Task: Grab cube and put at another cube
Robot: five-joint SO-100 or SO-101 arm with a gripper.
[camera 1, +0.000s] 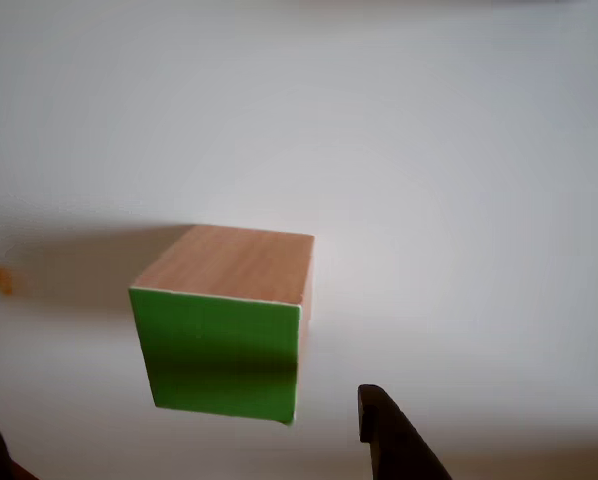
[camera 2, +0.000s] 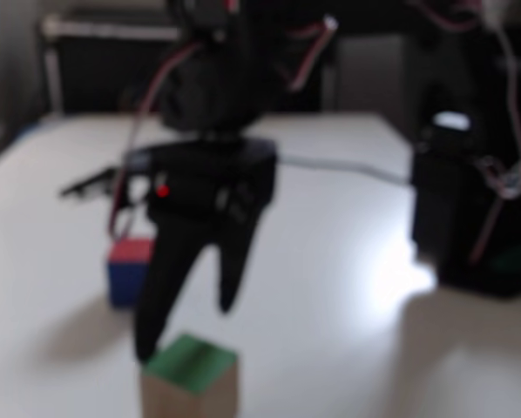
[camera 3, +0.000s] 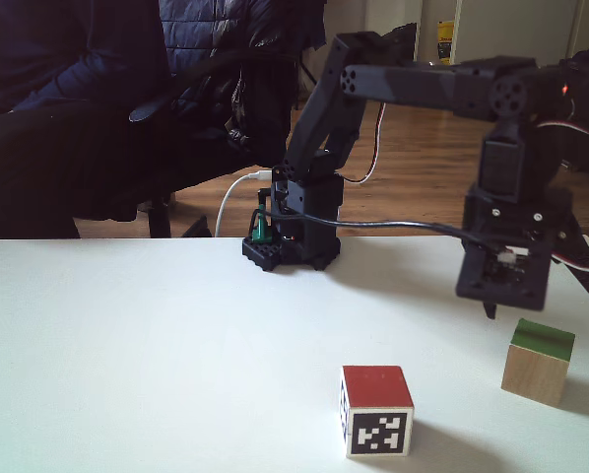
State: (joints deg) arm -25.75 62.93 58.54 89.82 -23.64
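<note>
The cube point(camera 1: 224, 335) rests on the white table, its bright green face on top and plain wood on its sides. My gripper point(camera 1: 189, 448) is open, its dark fingertips point(camera 1: 389, 430) showing at the bottom edge, one on each side of the cube. In both fixed views the gripper point(camera 2: 186, 329) point(camera 3: 549, 317) hangs just above the green-topped cube point(camera 2: 191, 379) point(camera 3: 538, 360) with nothing between the fingers. Another cube point(camera 3: 376, 409), red on top with a black-and-white marker face, sits apart to the left, and appears blurred behind the gripper point(camera 2: 128, 270).
The arm's base point(camera 3: 294, 236) stands at the table's far edge with a white cable. In the blurred view the base stands at the right. A chair and dark jacket point(camera 3: 127, 99) are behind the table. A small orange speck point(camera 1: 1, 280) lies on the table.
</note>
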